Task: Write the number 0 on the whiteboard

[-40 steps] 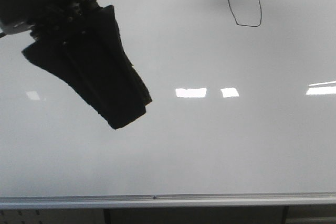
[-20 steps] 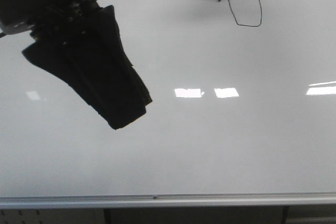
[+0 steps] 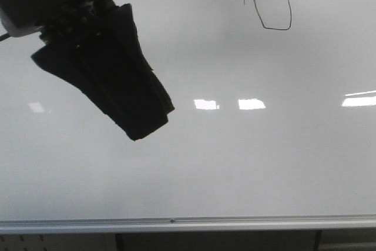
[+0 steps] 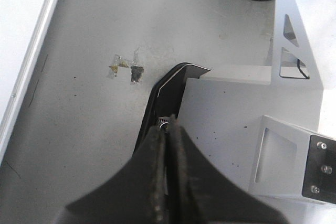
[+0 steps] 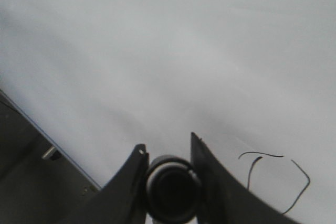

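Note:
The whiteboard (image 3: 235,168) fills the front view, with its silver rail (image 3: 188,224) along the bottom. The number 0 (image 3: 273,5) is a thin black angular oval at the upper right, with a short curved stroke at its upper left. Part of it shows in the right wrist view (image 5: 301,170). My right gripper (image 5: 168,148) is shut on a black round marker (image 5: 170,192), drawn back off the board and away from the 0; it is out of the front view. My left gripper (image 3: 144,130) hangs in front of the board's upper left, shut and empty (image 4: 169,129).
Bright rectangular light reflections (image 3: 205,104) lie across the middle of the board and at its right edge (image 3: 359,101). The left wrist view looks down on grey floor with tape scraps (image 4: 126,69) and a white metal frame (image 4: 294,129).
The marker tip at the top of the front view moved left of the 0, left a short curved stroke, then went out of view. My left gripper shifted slightly right.

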Controlling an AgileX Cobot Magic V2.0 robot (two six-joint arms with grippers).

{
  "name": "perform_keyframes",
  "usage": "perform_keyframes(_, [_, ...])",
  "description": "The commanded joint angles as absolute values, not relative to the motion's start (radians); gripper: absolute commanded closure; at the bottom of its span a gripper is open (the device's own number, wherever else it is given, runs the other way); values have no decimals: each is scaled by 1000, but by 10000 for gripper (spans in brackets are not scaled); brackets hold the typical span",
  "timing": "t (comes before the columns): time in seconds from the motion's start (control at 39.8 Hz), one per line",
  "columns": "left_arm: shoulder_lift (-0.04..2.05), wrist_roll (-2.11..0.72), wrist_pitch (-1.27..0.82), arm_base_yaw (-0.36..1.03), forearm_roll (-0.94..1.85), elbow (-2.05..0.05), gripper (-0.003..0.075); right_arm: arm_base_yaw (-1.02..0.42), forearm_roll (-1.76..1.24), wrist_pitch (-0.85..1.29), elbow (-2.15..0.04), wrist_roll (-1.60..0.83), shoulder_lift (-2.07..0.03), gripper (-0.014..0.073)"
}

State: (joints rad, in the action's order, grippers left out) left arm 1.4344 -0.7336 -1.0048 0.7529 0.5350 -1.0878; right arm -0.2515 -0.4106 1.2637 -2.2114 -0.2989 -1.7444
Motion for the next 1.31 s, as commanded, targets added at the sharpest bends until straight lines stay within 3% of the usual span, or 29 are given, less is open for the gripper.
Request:
perform_keyframes(0.0, [1398, -730, -981, 758, 587, -1121, 708, -250, -484, 1339, -2158, -311, -1667, 655])
perform_keyframes(0.15, [1398, -730, -979, 758, 609, -1121, 496, -250, -488, 1338, -1931, -363, -1556, 655])
perform_keyframes(0.33, [1398, -730, -892, 758, 628, -1121, 119, -250, -523, 1327, -1618, -428, -1401, 655])
perform_keyframes(0.4, [1391, -740, -827, 758, 645, -1121, 66, -250, -585, 1302, -1512, -463, -1338, 655])
perform_keyframes(0.6, [1370, -920, -763, 758, 811, -1121, 69, -250, -762, 1266, -1307, -578, -1249, 655])
perform_keyframes(0.9, [1368, -1012, -823, 758, 978, -1121, 96, -250, -940, 1240, -1235, -682, -1250, 655])
perform_keyframes(1.08, [1368, -1036, -837, 758, 1012, -1121, 240, -250, -964, 1241, -1235, -691, -1250, 655])
perform_keyframes(1.28, [1368, -1036, -838, 758, 1012, -1121, 535, -250, -974, 1241, -1235, -697, -1250, 655])
